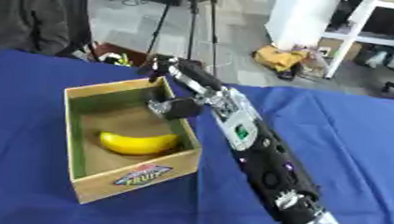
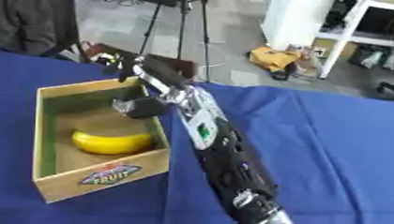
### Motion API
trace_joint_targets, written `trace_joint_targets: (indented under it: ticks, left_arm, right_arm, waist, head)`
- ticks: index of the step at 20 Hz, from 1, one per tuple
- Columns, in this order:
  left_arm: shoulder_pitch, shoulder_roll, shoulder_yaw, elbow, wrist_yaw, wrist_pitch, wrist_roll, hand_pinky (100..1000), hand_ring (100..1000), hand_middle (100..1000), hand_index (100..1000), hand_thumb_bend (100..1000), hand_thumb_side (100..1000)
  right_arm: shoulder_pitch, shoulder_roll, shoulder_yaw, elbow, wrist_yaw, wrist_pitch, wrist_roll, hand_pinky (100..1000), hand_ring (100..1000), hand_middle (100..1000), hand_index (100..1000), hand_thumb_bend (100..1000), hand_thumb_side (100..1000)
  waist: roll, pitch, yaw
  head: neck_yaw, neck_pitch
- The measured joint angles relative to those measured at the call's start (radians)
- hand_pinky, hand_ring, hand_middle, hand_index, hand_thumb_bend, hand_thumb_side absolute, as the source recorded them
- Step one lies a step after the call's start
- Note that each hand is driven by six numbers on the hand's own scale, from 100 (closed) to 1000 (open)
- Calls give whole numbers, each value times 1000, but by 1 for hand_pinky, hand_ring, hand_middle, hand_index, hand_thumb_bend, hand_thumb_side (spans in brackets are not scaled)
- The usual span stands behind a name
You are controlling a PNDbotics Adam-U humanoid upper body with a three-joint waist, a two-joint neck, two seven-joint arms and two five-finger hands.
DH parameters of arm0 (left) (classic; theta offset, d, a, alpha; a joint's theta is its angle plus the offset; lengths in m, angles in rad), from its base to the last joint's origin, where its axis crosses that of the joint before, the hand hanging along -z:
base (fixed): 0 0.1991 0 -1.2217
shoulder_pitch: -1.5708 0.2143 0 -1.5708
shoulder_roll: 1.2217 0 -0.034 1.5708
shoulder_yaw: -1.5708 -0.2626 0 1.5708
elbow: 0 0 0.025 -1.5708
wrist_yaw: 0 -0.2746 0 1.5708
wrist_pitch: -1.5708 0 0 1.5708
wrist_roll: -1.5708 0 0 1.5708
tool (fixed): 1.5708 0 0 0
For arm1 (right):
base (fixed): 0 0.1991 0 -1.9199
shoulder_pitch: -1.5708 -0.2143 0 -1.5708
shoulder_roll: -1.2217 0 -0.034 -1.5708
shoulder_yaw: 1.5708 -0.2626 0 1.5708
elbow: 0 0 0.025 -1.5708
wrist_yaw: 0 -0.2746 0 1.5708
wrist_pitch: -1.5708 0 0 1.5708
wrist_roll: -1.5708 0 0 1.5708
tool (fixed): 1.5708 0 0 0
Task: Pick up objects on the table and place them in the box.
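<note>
A wooden box [image 1: 107,87] with green inner walls and a fruit label on its front stands on the blue tablecloth [image 1: 331,132], left of centre. A yellow banana [image 1: 137,143] lies on the box floor, toward the near right side. My right arm reaches in from the lower right, up along the box's right wall. My right hand [image 1: 188,77] hovers over the box's far right corner, open. Its fingers stretch out past the far rim and its thumb [image 1: 175,108] hangs down inside the box above the banana. It holds nothing. The left hand does not show.
The blue cloth stretches wide to the right of the arm and in front of the box. Beyond the table's far edge are tripod legs [image 1: 193,24], a small red-brown and yellow-green object [image 1: 113,55] and white shelving [image 1: 351,30].
</note>
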Motion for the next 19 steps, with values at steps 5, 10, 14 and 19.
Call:
trace_joint_targets:
  ticks: [5,10,14,19]
  left_arm:
    - [10,0,11,0,-4,-1,10,643,630,660,760,457,895]
    - [14,0,16,1,-4,-2,16,643,630,660,760,457,895]
    - [17,0,21,1,-5,-2,20,643,630,659,758,455,896]
    - [20,0,21,1,-8,-2,21,643,630,659,755,454,898]
  right_arm:
    - [118,-129,9,-89,-214,38,22,770,667,740,815,100,488]
    - [258,-236,-34,-151,-362,83,11,770,655,734,810,100,493]
    - [337,-273,-68,-171,-411,108,-12,772,650,731,809,100,493]
    - [405,-281,-103,-172,-423,127,-45,773,646,729,809,100,494]
  waist:
    - [7,0,-46]
    - [15,0,-68]
    - [17,0,-80]
    - [17,1,-99]
  head:
    - [34,-4]
    - [50,-5]
    - [55,-10]
    - [64,-12]
